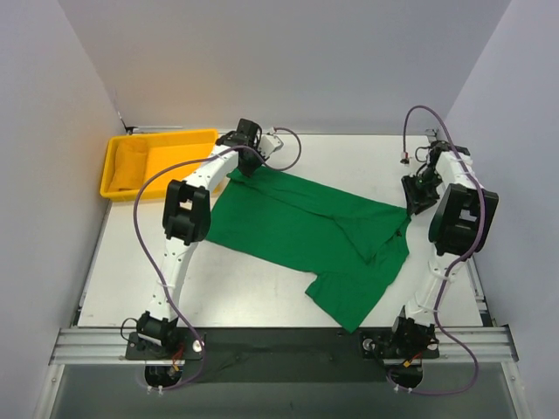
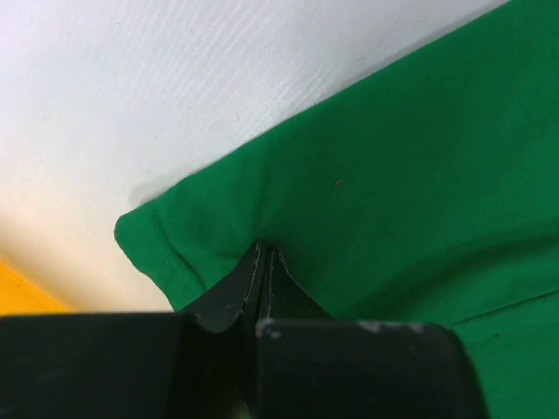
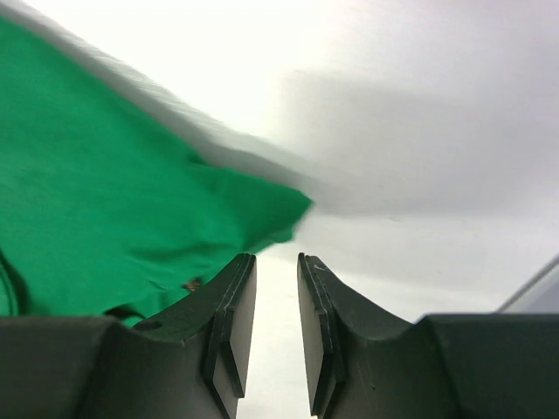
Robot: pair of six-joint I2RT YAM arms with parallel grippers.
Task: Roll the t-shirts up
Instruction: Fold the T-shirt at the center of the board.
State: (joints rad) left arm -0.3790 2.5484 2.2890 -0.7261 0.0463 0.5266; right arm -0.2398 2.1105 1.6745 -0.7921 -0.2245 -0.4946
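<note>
The green t-shirt (image 1: 297, 227) lies spread across the worktop's (image 1: 236, 292) middle. The left pincer (image 2: 264, 253) is clamped on its far-left corner near the yellow tray (image 1: 162, 136), probably to tension it. The right pincer (image 3: 277, 259), jaws slightly apart, holds nothing at the far-right corner.

The left gripper (image 1: 248, 168) is down on the far left corner of the green t-shirt (image 1: 297, 229). From there the shirt spreads flat over the white table (image 1: 262, 297) toward the right gripper (image 1: 414, 202). The right gripper sits low at the shirt's opposite edge, and beside it the cloth bunches into folds, with a flap trailing back toward the arm bases. The yellow tray (image 1: 175, 140) lies just left of the left gripper, apart from the shirt.
</note>
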